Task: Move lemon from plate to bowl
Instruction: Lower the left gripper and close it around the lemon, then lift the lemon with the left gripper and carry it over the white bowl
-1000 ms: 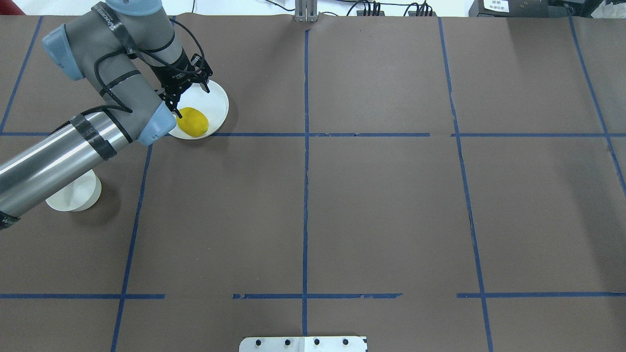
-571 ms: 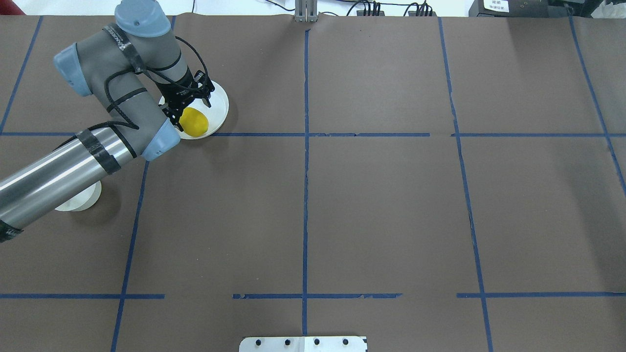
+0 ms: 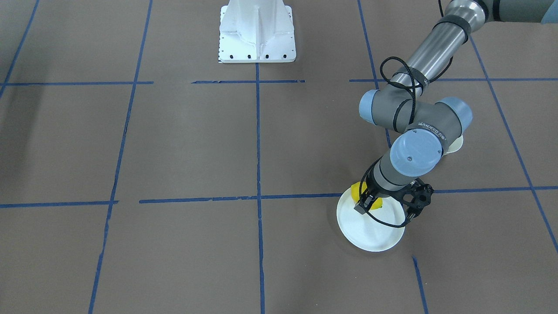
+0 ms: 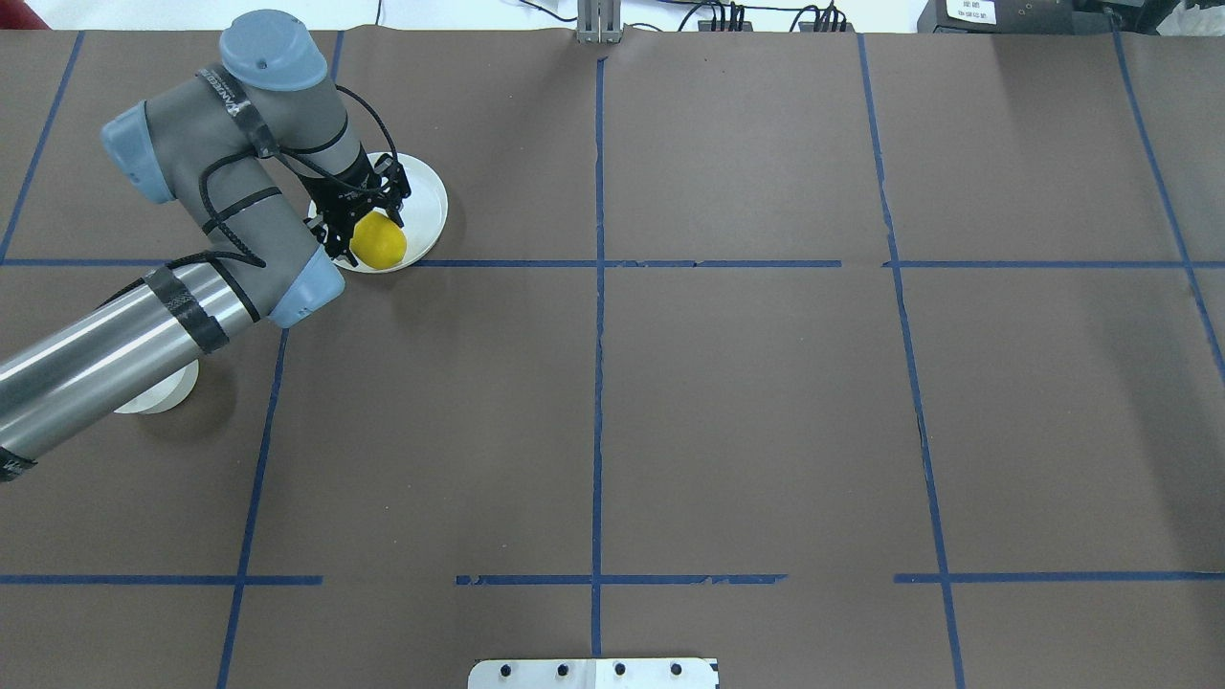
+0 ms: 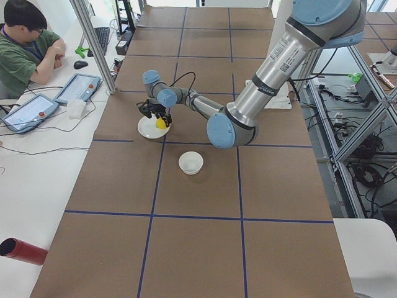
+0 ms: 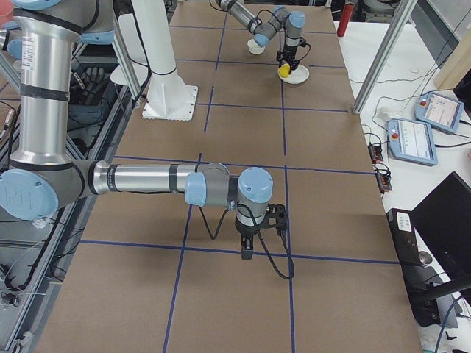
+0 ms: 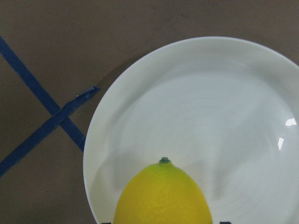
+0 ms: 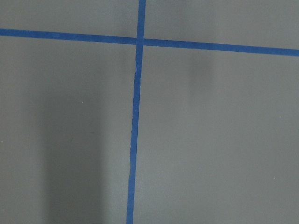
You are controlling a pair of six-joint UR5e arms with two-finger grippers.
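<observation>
Lowered since before, left claw (image 4: pixel 364 222) straddles the lemon (image 4: pixel 380 242), jaws apart, on plate (image 4: pixel 426 206) over brown blue-taped table (image 4: pixel 746 402).

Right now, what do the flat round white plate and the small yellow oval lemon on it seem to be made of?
Flat round white plate: glazed ceramic or hard plastic, I cannot tell which; smooth and glossy, with sharp bright glints near its rim. Small yellow oval lemon: finely dimpled, dull skin with a green tip; real fruit or a good imitation.
</observation>
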